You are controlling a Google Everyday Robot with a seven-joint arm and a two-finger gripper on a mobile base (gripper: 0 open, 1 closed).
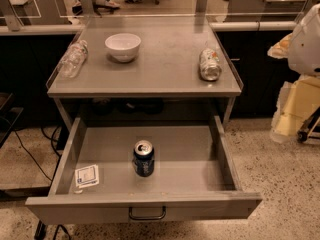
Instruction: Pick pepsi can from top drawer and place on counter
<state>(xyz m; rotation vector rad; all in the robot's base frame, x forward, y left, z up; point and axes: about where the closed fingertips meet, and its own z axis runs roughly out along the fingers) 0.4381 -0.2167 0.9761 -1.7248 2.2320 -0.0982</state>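
Down in the pulled-out wide grey metal top drawer, the small dark blue pepsi can stands upright, long axis vertical, silver top up. And the gripper? In shot, and wide open. It and a white rounded robot shell show, above and far right of the can. The reach likely runs down and leftward. Beyond the can sits the flat grey counter.
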